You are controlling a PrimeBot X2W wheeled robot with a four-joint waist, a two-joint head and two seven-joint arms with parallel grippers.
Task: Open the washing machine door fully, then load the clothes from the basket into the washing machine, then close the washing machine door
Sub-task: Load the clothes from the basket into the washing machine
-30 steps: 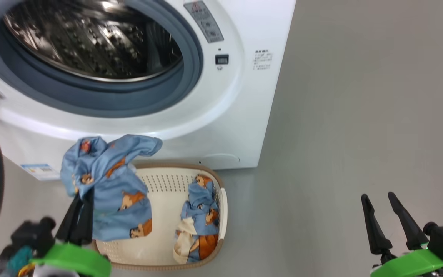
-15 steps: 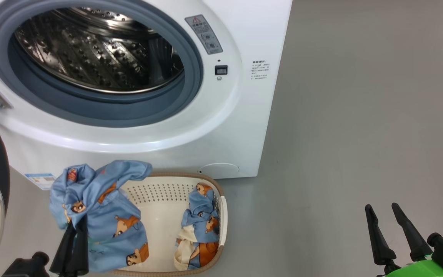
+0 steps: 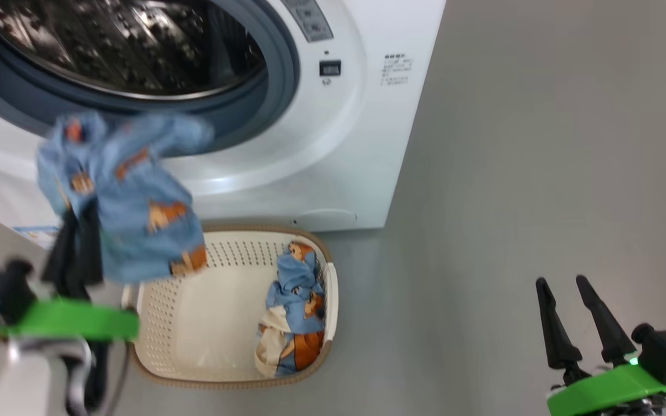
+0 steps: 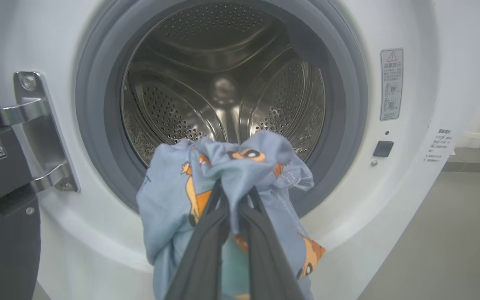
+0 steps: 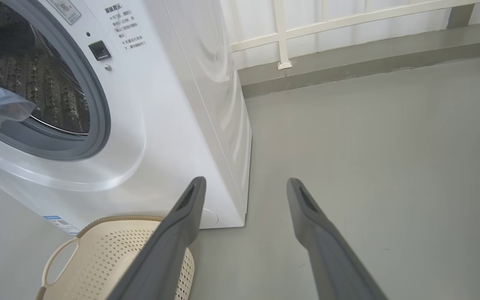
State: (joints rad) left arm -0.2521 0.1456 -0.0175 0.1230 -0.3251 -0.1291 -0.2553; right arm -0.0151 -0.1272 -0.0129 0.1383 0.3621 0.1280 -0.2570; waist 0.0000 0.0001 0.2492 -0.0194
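From my remote seat I saw the left pincer (image 4: 235, 198) pinched narrow on a light blue bear-print garment (image 3: 130, 202), its two dark fingers (image 4: 206, 241) pressed together with cloth caught between them. The garment hung in the air right in front of the washing machine (image 3: 339, 162), at the lower lip of its opening. Its top folds were just before the grey-blue seal (image 4: 98, 125) and outside the steel drum (image 4: 223, 91). In the head view it was blurred.

The washing machine door (image 4: 2, 233) stood swung open to the left of the opening as I faced the machine, carried on its metal hinge (image 4: 36, 125). The basket (image 3: 217, 312) sat on the floor (image 3: 512, 173) close before the foot of the machine, below the opening. I could not tell whether it touched the machine. The rest of the clothes (image 3: 295, 312), blue bear print with some cream cloth, lay bunched along the basket's side nearer the machine's right corner.

The right pincer (image 3: 561, 282) hovered over the floor well off to the machine's right, fingers spread wide, holding nothing.
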